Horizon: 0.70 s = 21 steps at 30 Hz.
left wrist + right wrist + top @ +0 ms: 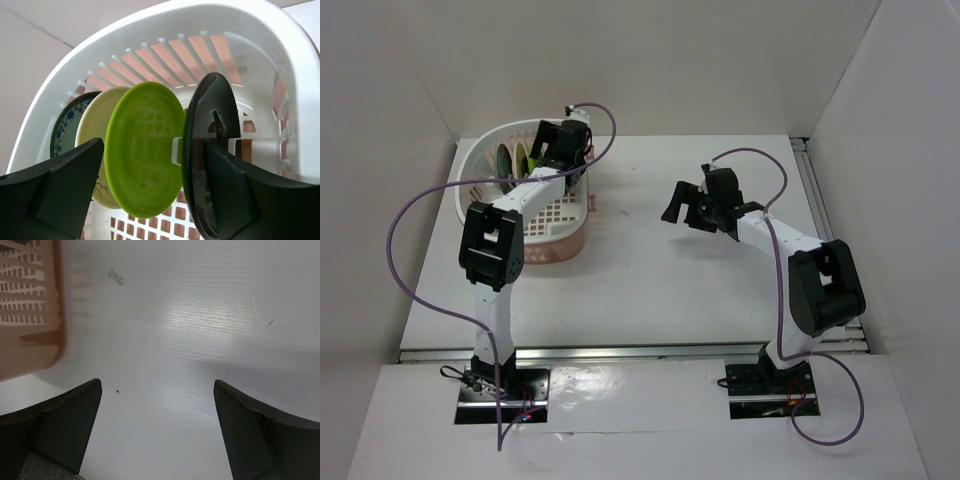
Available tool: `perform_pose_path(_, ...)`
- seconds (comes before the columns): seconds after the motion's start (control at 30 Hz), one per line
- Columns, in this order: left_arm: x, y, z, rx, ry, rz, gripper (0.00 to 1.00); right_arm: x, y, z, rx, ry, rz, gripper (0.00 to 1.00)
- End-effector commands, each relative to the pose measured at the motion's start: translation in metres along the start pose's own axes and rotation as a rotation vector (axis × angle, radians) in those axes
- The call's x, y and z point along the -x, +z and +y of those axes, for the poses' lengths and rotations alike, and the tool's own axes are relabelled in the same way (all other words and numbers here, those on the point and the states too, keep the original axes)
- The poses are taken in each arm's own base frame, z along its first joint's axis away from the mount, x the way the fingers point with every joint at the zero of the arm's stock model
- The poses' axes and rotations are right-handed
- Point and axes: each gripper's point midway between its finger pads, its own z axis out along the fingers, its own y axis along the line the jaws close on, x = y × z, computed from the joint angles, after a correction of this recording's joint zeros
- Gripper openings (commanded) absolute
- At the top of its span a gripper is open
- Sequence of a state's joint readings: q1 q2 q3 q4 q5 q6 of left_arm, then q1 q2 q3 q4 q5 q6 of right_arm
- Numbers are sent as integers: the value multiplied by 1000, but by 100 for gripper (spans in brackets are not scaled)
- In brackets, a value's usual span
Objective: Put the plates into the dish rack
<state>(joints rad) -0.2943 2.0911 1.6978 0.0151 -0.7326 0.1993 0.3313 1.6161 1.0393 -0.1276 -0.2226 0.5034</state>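
All four plates are standing on edge in the dish rack [470, 178] at the far left corner of the table [650, 270]: the blue-patterned plate [64, 125], the cream plate [97, 117], the lime green plate [145, 150] and the black plate [210, 120]. The left tool [155, 150] is hanging over them with jaws released and gripping nothing (the black plate is standing just beside one finger [230, 200]), so I judge it should be rising straight up, without side sway. The right tool [157, 390] is hovering released over the table's middle.

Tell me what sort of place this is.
Probably a lab test cell, not a kitchen: bare white panel walls box in a white tabletop, two white-and-black robot arms bolted at its near edge, one rounded white plastic dish rack.
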Motion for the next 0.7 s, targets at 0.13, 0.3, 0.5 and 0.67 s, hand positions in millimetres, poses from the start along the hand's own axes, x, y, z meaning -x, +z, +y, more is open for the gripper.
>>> perform_pose_path(0.13, 80, -48, 12, -65, -128, -171, 98, 21, 3, 16, 49, -24, -47, 100)
perform_pose_path(0.3, 96, -67, 16, -85, -143, -207, 98, 26, 2, 21, 66, -20, -58, 100)
perform_pose_path(0.5, 114, -88, 42, -72, -171, -249, 98, 19, 3, 19, 70, -9, -45, 100)
perform_pose_path(0.67, 139, -141, 70, -114, -236, -304, 100, 33, -3, 17, 30, -61, -72, 100)
